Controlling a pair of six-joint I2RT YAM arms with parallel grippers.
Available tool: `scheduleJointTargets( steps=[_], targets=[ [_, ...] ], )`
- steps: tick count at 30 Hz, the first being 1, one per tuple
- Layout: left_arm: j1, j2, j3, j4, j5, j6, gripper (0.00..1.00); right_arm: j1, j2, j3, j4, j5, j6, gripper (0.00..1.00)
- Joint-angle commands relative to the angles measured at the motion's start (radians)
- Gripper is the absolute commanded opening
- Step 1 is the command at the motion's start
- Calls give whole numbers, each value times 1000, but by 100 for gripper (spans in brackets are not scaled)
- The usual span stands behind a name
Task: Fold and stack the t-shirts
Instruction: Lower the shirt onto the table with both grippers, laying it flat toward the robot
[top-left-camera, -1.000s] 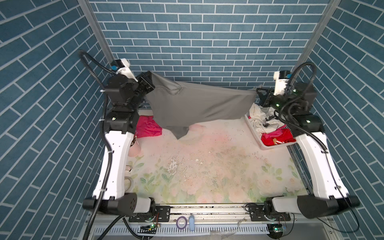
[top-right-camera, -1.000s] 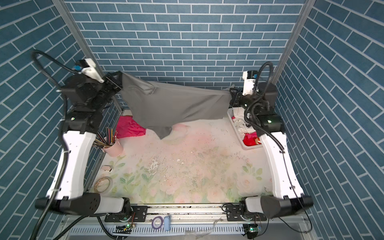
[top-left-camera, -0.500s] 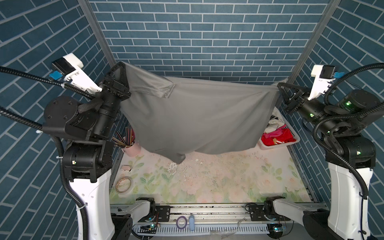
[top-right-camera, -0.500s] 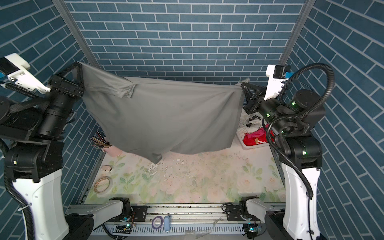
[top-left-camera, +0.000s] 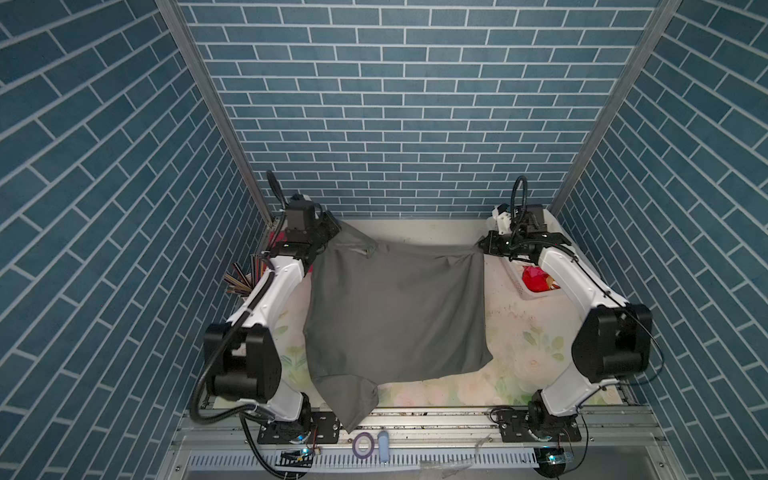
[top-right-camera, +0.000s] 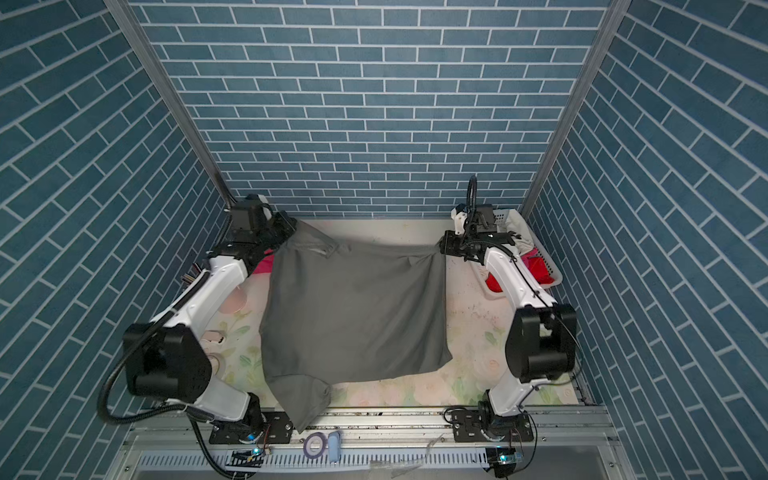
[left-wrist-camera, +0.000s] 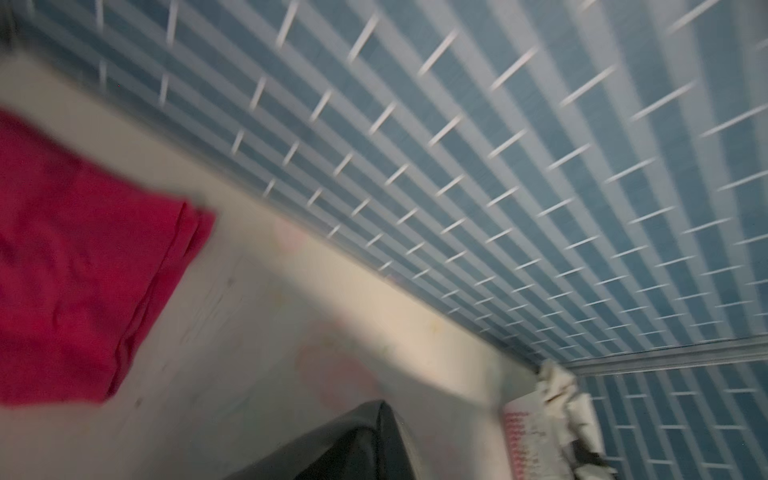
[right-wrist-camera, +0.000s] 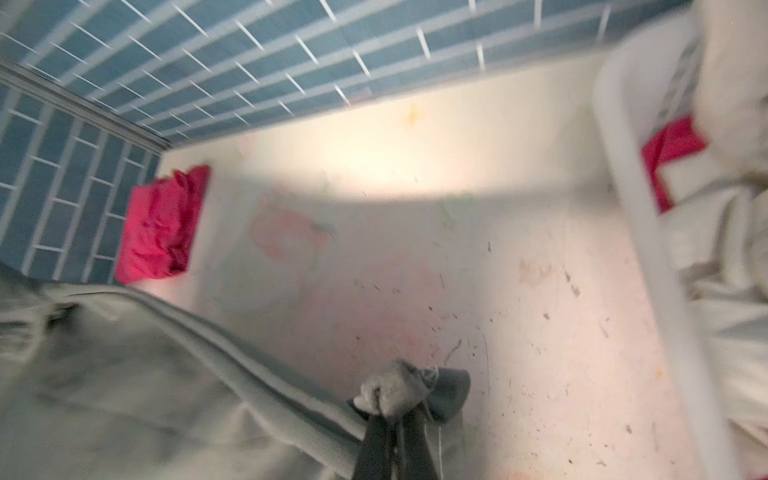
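Note:
The dark grey t-shirt is held stretched over the floral table, its far edge in the air, one sleeve hanging off the front edge. At the far left my left gripper is shut on one far corner of it. My right gripper is shut on the other far corner, with a bunch of grey cloth pinched in its jaws. The hot pink t-shirt lies folded at the back left, mostly hidden behind the left arm in both top views.
A white basket with red and white cloth stands at the back right, beside the right arm. A cup of pencils stands by the left wall. A purple tape roll lies on the front rail.
Half a second ago both arms held the grey t-shirt high and stretched. They have since come down towards the table, but the shirt's far edge is still in the air.

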Motion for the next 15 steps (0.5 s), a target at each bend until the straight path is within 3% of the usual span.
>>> scheduleJointTargets(
  steps=[1,8,15],
  targets=[
    [-15,99,-6,170,-18,-21,0,-4,124,36,90,-25,-11,0],
    [-19,379,183,116,1,-8,0,-9,419,226,80,18,-19,0],
    [6,483,335,18,36,-2,0,-31,479,339,38,35,-28,0]
  ],
)
